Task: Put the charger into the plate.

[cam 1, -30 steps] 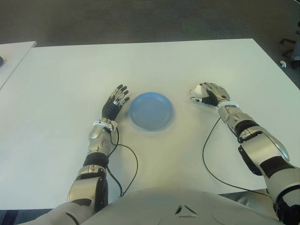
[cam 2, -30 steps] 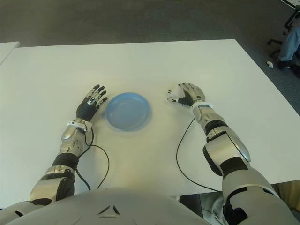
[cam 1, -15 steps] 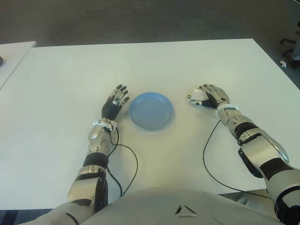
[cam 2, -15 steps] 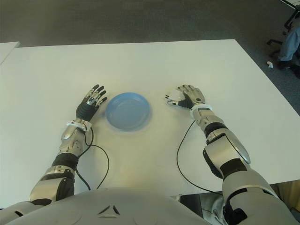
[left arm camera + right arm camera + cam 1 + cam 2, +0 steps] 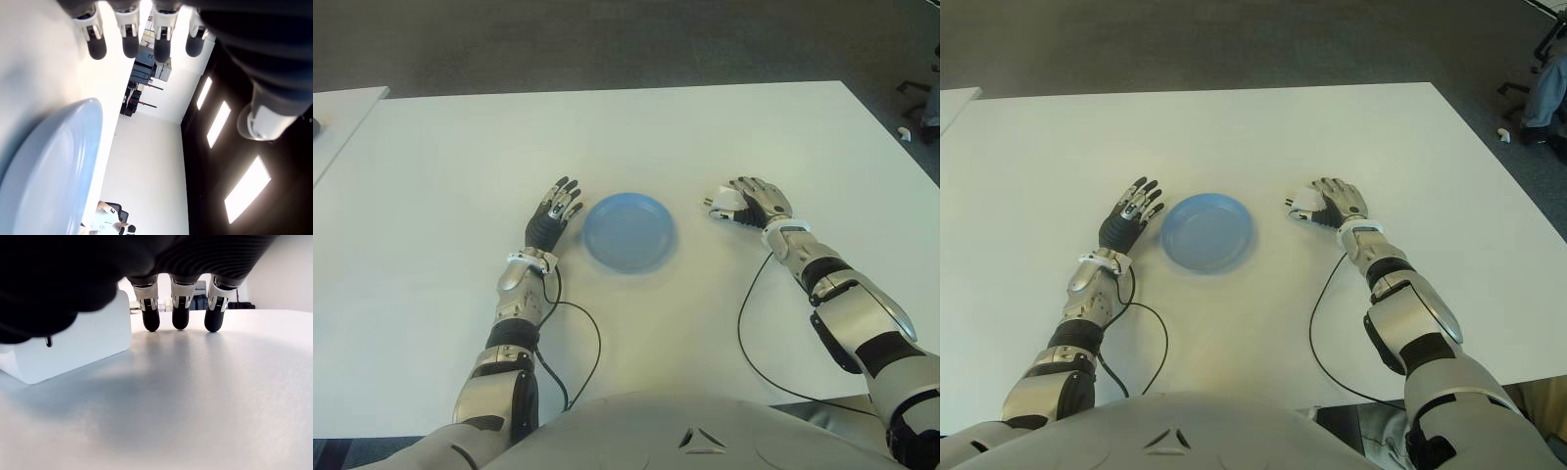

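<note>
A small white charger lies on the white table, a short way right of the empty blue plate. My right hand arches over the charger's right side. In the right wrist view the charger sits flat under the thumb side of the palm, while the fingertips touch the table beyond it and do not clasp it. My left hand shows just left of the plate with its fingers stretched out and nothing in them; the plate's rim is beside it.
Black cables run from both wrists back to my body across the near table. A second white table stands at the far left. A chair base stands on the floor at the right.
My right hand has shifted slightly to the right and lowered onto the table beside the charger. The charger has shifted slightly toward my body; the plate and the left hand stay where they were.
</note>
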Robot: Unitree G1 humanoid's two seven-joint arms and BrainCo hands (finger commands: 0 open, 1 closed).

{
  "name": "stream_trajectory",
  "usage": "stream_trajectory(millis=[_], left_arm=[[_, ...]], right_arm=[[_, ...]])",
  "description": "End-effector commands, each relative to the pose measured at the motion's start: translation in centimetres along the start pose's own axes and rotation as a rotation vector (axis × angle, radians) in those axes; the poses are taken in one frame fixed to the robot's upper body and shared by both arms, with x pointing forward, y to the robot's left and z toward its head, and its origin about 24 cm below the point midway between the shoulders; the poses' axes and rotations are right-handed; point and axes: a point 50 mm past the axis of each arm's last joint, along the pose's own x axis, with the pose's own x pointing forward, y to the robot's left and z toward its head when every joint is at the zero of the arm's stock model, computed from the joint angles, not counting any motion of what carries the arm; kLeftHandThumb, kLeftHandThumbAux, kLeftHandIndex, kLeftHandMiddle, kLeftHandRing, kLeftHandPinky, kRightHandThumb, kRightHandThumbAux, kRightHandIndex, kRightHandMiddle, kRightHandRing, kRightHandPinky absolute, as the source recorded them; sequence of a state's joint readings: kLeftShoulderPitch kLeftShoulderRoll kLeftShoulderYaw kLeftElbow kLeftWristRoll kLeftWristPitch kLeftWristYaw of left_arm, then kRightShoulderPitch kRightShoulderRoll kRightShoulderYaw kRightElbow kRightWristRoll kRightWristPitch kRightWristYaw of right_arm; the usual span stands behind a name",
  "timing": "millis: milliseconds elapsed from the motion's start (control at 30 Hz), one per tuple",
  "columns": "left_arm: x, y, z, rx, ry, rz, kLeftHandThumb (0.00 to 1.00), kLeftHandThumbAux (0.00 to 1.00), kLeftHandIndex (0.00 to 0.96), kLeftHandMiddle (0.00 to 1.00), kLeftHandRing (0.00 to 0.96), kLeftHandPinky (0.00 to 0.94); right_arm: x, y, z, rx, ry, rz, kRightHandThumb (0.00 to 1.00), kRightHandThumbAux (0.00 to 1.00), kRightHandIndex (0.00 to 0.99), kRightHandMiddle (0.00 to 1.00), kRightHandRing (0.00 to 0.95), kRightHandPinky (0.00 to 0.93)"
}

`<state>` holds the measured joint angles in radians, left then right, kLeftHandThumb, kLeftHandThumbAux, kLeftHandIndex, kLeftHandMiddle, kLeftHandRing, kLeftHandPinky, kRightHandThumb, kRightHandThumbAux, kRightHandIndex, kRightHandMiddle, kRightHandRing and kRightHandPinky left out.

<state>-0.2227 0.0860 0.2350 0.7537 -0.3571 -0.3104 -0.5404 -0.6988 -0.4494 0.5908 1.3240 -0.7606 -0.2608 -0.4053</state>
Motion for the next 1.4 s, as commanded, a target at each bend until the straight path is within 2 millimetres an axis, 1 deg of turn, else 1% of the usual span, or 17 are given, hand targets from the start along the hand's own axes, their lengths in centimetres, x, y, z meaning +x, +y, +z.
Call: stream_trajectory(millis=[33,367,633,700,767,800,900,933,1000,1033,1067,1100,1133,1167,1200,1267,1400], left_arm=[[-1.1,0.6,-1.4,-0.036,0.070,0.025,0.015,0.525,0.000,0.096,0.074,0.021],[-1.1,0.6,-1.4,-0.038,0.068,0.024,0.009,0.523,0.000,0.099,0.077,0.012],[-1.1,0.6,-1.4,-0.027,0.067,0.021,0.011,0.522,0.000,0.100,0.075,0.004],[-1.1,0.6,-1.4,-0.026,0.068,0.021,0.012,0.521,0.000,0.101,0.075,0.003],[-1.1,0.6,-1.4,-0.027,0.070,0.021,0.014,0.521,0.000,0.102,0.075,0.003],[-1.1,0.6,-1.4,-0.027,0.070,0.021,0.014,0.521,0.000,0.102,0.075,0.003],[-1.1,0.6,-1.4,-0.027,0.070,0.021,0.016,0.521,0.000,0.102,0.076,0.004],[-1.0,0.6,-1.4,-0.026,0.071,0.021,0.017,0.521,0.000,0.102,0.075,0.002],[-1.0,0.5,-1.4,-0.020,0.071,0.020,0.018,0.521,0.000,0.101,0.074,0.001],[-1.0,0.5,-1.5,-0.018,0.071,0.019,0.018,0.520,0.000,0.099,0.071,0.000],[-1.0,0.5,-1.5,-0.015,0.071,0.019,0.019,0.520,0.000,0.098,0.070,0.000],[-1.0,0.5,-1.5,-0.013,0.070,0.019,0.019,0.519,0.000,0.097,0.069,0.000],[-1.0,0.5,-1.5,-0.012,0.070,0.019,0.019,0.519,0.000,0.096,0.068,0.000],[-1.0,0.5,-1.5,-0.012,0.069,0.019,0.019,0.518,0.000,0.096,0.067,0.000],[-1.0,0.4,-1.5,-0.011,0.069,0.020,0.019,0.518,0.000,0.095,0.066,0.000],[-1.0,0.4,-1.5,-0.010,0.068,0.021,0.019,0.518,0.000,0.093,0.065,0.000],[-0.9,0.4,-1.5,-0.016,0.069,0.025,0.019,0.517,0.000,0.093,0.065,0.000]], right_arm=[[-1.3,3.1,0.5,-0.008,-0.015,0.127,0.381,0.139,0.000,0.000,0.000,0.004],[-1.3,2.9,0.4,-0.004,-0.024,0.119,0.431,0.154,0.000,0.000,0.000,0.022],[-1.1,2.5,0.4,-0.029,-0.046,0.107,0.467,0.149,0.000,0.015,0.000,0.007],[-1.0,2.3,0.5,-0.040,-0.055,0.098,0.471,0.155,0.000,0.020,0.000,0.020],[-0.9,2.1,0.6,-0.051,-0.059,0.087,0.475,0.180,0.000,0.030,0.007,0.070],[-0.9,2.1,0.6,-0.054,-0.060,0.082,0.476,0.195,0.008,0.044,0.023,0.100],[-0.9,2.0,0.6,-0.065,-0.063,0.057,0.478,0.220,0.040,0.080,0.064,0.151],[-0.8,1.9,0.7,-0.068,-0.065,0.045,0.498,0.253,0.112,0.170,0.154,0.224],[-0.8,1.6,0.7,-0.090,-0.073,-0.002,0.530,0.293,0.205,0.284,0.270,0.321],[-0.8,1.5,0.6,-0.100,-0.074,-0.019,0.569,0.338,0.302,0.403,0.396,0.432],[-0.8,1.4,0.6,-0.115,-0.074,-0.042,0.595,0.366,0.363,0.479,0.477,0.504],[-0.8,1.3,0.6,-0.124,-0.073,-0.056,0.619,0.432,0.377,0.519,0.523,0.547],[-0.8,1.3,0.6,-0.129,-0.073,-0.064,0.655,0.528,0.398,0.578,0.591,0.611],[-0.9,1.3,0.5,-0.134,-0.071,-0.074,0.677,0.589,0.411,0.616,0.634,0.652],[-0.9,1.3,0.5,-0.138,-0.068,-0.087,0.686,0.611,0.416,0.634,0.656,0.673],[-0.9,1.2,0.5,-0.142,-0.064,-0.103,0.709,0.665,0.429,0.703,0.726,0.751],[-0.7,0.8,0.6,-0.125,-0.053,-0.135,0.725,0.693,0.438,0.771,0.780,0.822]])
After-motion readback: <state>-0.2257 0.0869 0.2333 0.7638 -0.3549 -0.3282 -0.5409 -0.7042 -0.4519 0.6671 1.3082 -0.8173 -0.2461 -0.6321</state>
